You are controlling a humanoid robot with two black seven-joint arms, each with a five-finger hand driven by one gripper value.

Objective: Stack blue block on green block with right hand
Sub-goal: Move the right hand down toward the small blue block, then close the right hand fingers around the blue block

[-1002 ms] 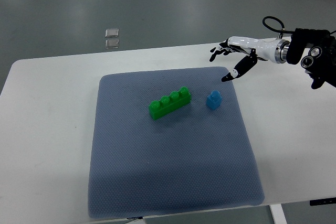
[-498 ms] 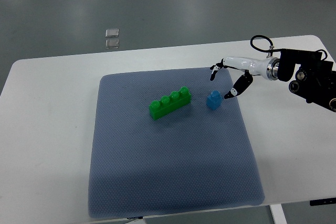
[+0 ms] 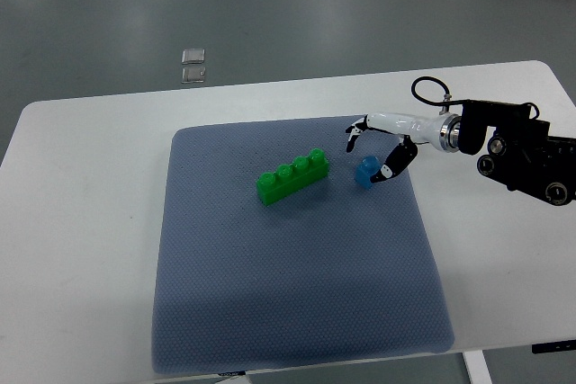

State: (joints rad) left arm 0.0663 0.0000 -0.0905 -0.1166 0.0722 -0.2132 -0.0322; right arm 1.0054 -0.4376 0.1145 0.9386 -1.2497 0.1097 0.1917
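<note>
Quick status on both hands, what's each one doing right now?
Left: not in view.
Right hand: fingers spread around the blue block, thumb at its right side; not closed on it, block on the mat.

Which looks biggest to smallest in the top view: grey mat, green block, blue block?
1. Grey-blue textured mat, by far the largest; it covers much of the white table.
2. Long green studded plastic block.
3. Small blue plastic block, beside the right hand, which hides part of it.

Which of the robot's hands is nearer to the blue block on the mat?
Right. The right hand reaches in from the right edge, its fingers spread around the blue block, thumb at the block's right side. The left hand is out of view.
</note>
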